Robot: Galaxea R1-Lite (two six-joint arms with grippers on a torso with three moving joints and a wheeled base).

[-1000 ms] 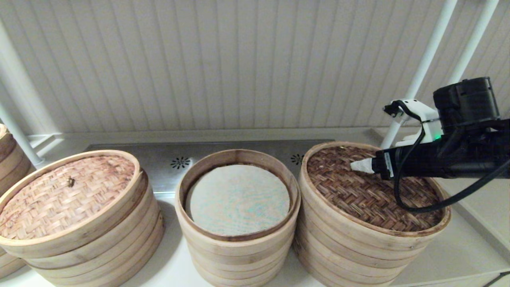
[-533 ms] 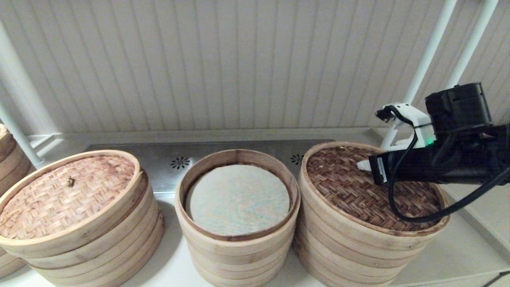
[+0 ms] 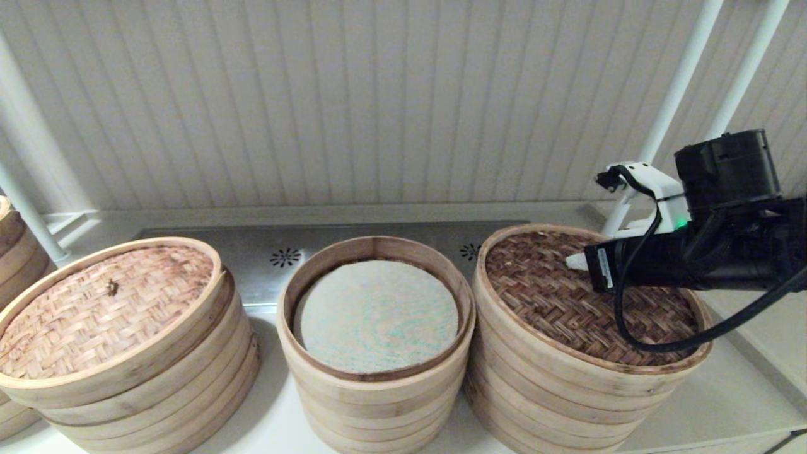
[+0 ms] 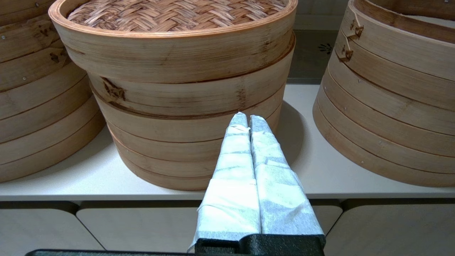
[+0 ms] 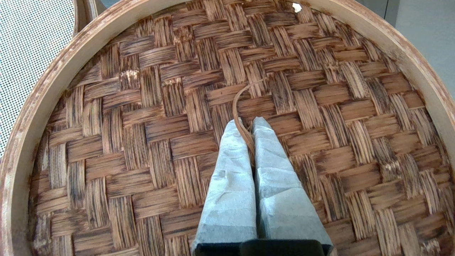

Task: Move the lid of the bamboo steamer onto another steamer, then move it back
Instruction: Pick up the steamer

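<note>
Pale ribbed wall panels (image 3: 353, 101) fill the background behind a white counter (image 3: 725, 391), and on my head view I see three bamboo stacks lined up along it. The bamboo steamer lid (image 3: 567, 302) sits on the right-hand stack, its dark herringbone weave ringed by the pale rim band. My right gripper (image 5: 247, 121) is over that lid near its middle; in the right wrist view its paper-wrapped fingers (image 5: 227, 177) are pinched together on a thin brown handle strip (image 5: 239, 106) that curls up from the weave. From the head camera the arm's black body covers most of the fingers, so only a white tip (image 3: 576, 261) shows, and I cannot tell there whether the lid is lifted off its stack at all. In the middle stands another steamer (image 3: 376, 378), uncovered, with its grey-green cloth liner (image 3: 376, 315) showing inside the darker top ring. On the left is the stack with the tan woven lid (image 3: 94, 309), cut off by the frame edge, and a further stack (image 3: 12, 252) is barely visible beyond it. My left gripper (image 4: 247, 119) does not appear in the head view; its own camera shows it low in front of the counter edge, fingers pressed together on nothing, pointing at the tan-lidded stack.
</note>
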